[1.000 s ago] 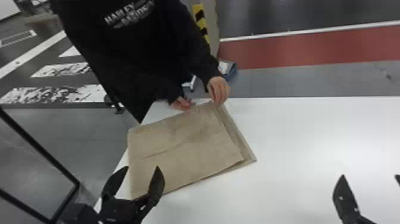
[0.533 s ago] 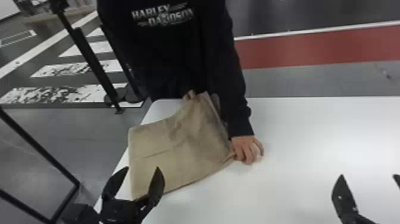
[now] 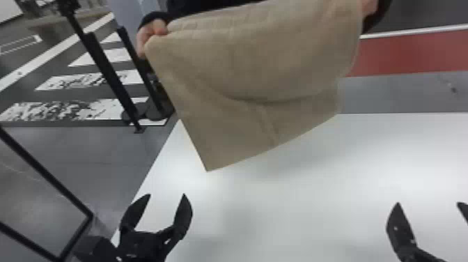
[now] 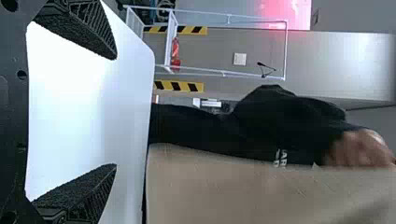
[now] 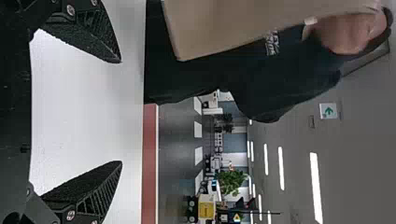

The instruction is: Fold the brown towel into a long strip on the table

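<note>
A person's two hands hold up the brown towel by its upper corners, and it hangs above the far left part of the table. Nearer the robot, my left gripper stands open with nothing between its fingers. My right gripper, at the right near side, is open too. The left wrist view shows the left gripper spread apart before the table, with the towel beyond. In the right wrist view the right gripper is spread likewise, and the towel hangs farther off.
The white table reaches under both grippers. A black frame stands on the floor left of the table, and black poles stand behind its far left corner.
The person has lifted the towel off the table, and it now hangs between the two hands. Both grippers have stayed where they were, still open.
</note>
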`<action>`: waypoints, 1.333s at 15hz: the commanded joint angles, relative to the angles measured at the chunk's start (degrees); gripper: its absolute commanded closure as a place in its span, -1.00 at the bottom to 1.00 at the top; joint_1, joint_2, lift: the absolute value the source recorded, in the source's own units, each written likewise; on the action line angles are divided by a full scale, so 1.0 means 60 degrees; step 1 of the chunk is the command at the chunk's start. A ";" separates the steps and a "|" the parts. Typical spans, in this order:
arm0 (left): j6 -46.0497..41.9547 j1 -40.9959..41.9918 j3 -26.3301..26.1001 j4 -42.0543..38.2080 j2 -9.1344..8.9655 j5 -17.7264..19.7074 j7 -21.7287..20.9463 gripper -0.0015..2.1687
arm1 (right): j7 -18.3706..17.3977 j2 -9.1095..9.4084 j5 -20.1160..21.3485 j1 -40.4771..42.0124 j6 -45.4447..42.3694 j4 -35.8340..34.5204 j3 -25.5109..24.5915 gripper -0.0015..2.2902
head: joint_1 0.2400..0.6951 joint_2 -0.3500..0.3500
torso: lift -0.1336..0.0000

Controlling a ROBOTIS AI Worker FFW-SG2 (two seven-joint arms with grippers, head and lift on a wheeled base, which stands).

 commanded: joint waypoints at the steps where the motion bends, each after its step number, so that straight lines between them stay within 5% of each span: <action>1: 0.0029 -0.0050 0.0000 0.0038 -0.0007 0.0000 0.0001 -0.96 | 0.0000 0.0001 0.0000 -0.0049 0.0036 0.0044 -0.0008 -0.90 | 1.00 0.89 | -0.82; 20: 0.0762 -0.0709 -0.0058 0.0301 0.0022 -0.0117 -0.0014 -0.96 | 0.0000 -0.0028 -0.0117 -0.0606 0.0973 0.0279 -0.0125 -0.90 | 1.00 0.83 | -0.82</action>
